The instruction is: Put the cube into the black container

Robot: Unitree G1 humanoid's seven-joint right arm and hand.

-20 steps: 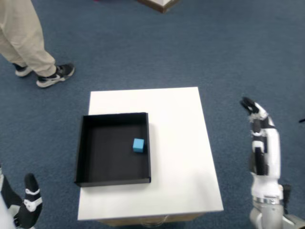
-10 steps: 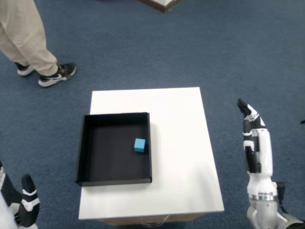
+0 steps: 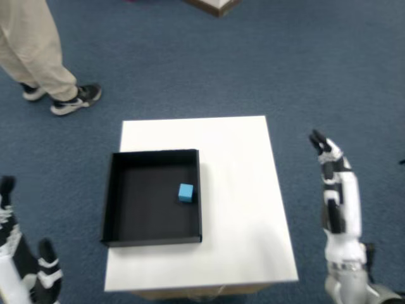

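I see blue cube [image 3: 185,192] inside black container [image 3: 112,190], near its right wall, container sitting left of centre on white table [image 3: 240,190]. Right hand [image 3: 330,166] at right of frame, off table edge, fingers extended, grasping nothing. Person's legs [image 3: 38,57] upper left on blue carpet [image 3: 304,69].
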